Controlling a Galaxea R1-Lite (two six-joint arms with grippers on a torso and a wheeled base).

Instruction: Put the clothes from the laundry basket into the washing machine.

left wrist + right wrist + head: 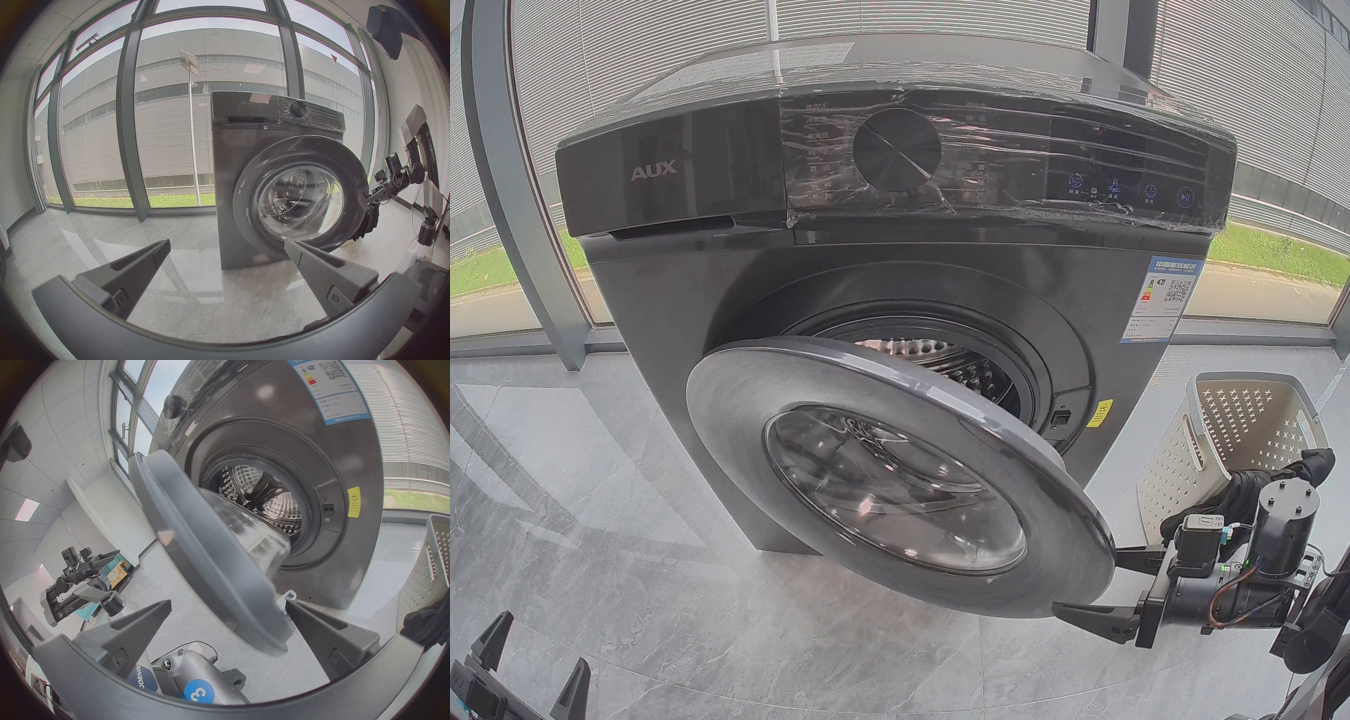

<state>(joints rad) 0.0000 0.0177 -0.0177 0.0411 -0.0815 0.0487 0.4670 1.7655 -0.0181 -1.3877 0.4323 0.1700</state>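
Door rim (975,422) of the washing machine (694,281) sits between the right gripper's (1087,583) wide-apart fingers. Dark clothes (429,627) hang at the laundry basket (1247,412), just behind that arm, so it is nearer. The left gripper (541,642) hangs low and well apart, fingers apart too.

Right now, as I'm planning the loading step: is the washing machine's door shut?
No, the door stands swung open, baring the drum behind it.

Right claw (1089,586) gapes wide, arm outstretched; left claw (541,645) gapes low.
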